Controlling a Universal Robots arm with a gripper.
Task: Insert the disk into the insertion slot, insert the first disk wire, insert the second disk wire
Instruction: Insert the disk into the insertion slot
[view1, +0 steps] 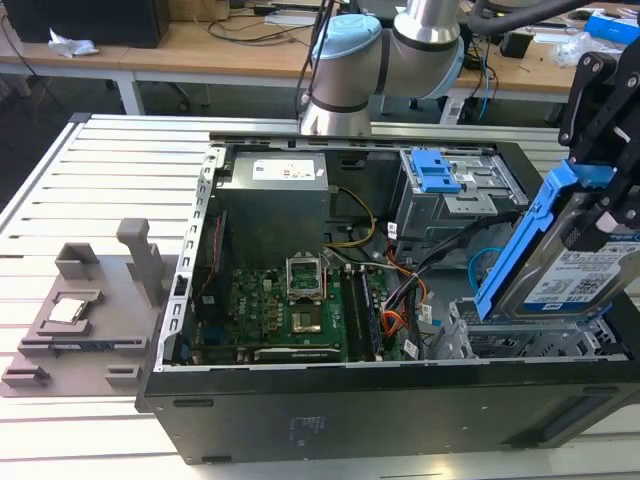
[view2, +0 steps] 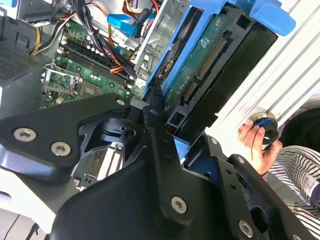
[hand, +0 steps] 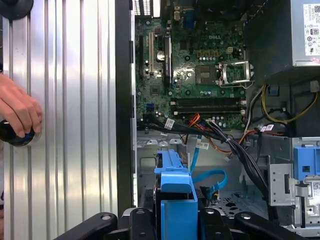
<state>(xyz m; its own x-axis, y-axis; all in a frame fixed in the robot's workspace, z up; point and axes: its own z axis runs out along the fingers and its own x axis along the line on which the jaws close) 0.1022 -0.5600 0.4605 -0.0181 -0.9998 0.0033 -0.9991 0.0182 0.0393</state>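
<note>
My gripper (view1: 603, 205) is shut on the disk (view1: 578, 272), a silver-grey drive with a white label clipped in a bright blue frame (view1: 527, 238). The disk hangs tilted, its lower end just over the insertion slot (view1: 468, 338), a low perforated silver cage in the case's corner at the exterior view's right. In the first wrist view the blue frame (hand: 176, 192) sits between my black fingers (hand: 136, 220). The second wrist view shows the disk's circuit-board side (view2: 207, 57). The second disk wire (hand: 211, 178), a light-blue loop, lies in the cage area. I cannot tell the first disk wire from the other wires.
A taller grey bay with a blue latch (view1: 438, 172) stands behind the cage. Black and orange cables (hand: 227, 142) cross between the motherboard (view1: 290, 310) and the cage. A person's hand (hand: 17, 112) rests on a knob on the slatted table. A grey fixture (view1: 90, 305) lies at the exterior view's left.
</note>
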